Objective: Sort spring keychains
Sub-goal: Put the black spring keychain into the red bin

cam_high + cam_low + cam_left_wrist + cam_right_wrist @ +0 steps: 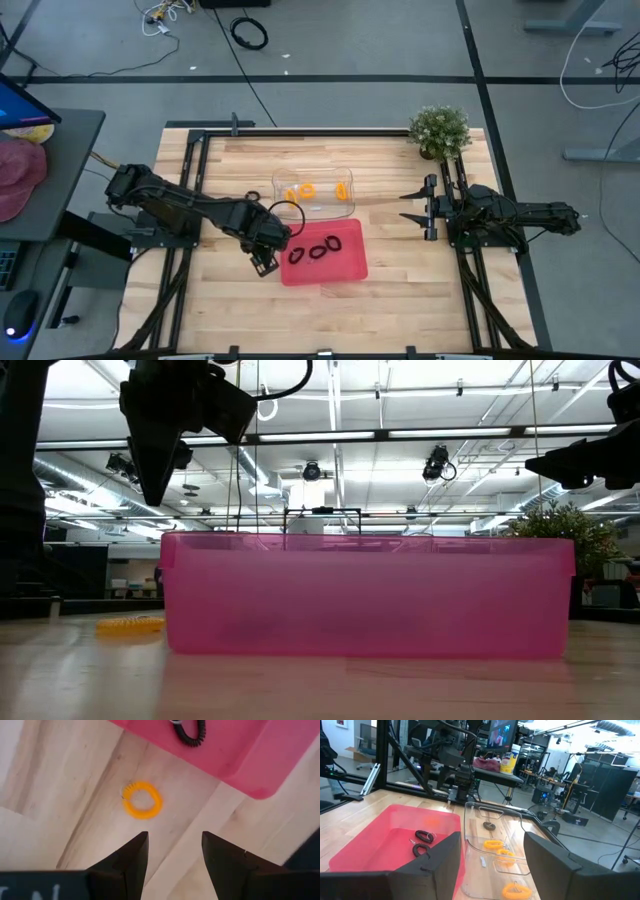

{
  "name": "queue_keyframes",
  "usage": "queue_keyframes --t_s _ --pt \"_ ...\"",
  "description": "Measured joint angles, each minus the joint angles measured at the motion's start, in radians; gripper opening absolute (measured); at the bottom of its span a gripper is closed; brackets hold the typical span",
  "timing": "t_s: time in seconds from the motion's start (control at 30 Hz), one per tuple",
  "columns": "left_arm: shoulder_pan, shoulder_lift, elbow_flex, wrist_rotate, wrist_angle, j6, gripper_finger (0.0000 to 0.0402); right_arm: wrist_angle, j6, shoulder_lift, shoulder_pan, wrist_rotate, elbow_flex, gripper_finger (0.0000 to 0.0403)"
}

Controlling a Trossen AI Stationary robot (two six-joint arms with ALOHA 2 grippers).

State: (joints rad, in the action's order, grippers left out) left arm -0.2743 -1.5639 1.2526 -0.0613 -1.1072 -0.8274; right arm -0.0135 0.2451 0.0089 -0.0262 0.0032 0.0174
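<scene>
One orange spring keychain [142, 800] lies flat on the wood beside the pink tray's near left corner; the low view shows the orange keychain [130, 625] left of the tray. My left gripper [175, 845] hovers above it, open and pointing down, touching nothing; the left gripper [262, 262] hides the keychain in the high view. Black keychains [320, 249] lie in the pink tray [352, 268]. Orange keychains [304, 190] lie in the clear tray [345, 208]. My right gripper [412, 206] waits open near the table's right side.
The clear tray stands just beyond the pink tray [280, 765], mid-table. A small dark thing [489, 825] lies on the wood left of the clear tray [470, 845]. A potted plant [440, 130] stands at the far right corner. Mostly bare wood lies left of and in front of the trays.
</scene>
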Motion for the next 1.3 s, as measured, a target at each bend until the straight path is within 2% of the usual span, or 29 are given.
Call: queue_keyframes --t_s 0.13,0.57,0.87,1.3 --pt "0.016 0.000 0.000 -0.028 -0.005 0.046 0.0188 0.000 0.000 0.000 0.000 0.000 0.000 0.0222" --pt "0.043 0.034 -0.001 -0.005 -0.074 0.137 0.0188 0.000 0.000 0.000 0.000 0.000 0.000 0.0222" --pt "0.053 0.034 -0.001 0.000 -0.075 0.163 0.0188 0.000 0.000 0.000 0.000 0.000 0.000 0.0222" --pt "0.130 0.034 -0.001 0.008 -0.109 0.189 0.0188 0.000 0.000 0.000 0.000 0.000 0.000 0.0222"
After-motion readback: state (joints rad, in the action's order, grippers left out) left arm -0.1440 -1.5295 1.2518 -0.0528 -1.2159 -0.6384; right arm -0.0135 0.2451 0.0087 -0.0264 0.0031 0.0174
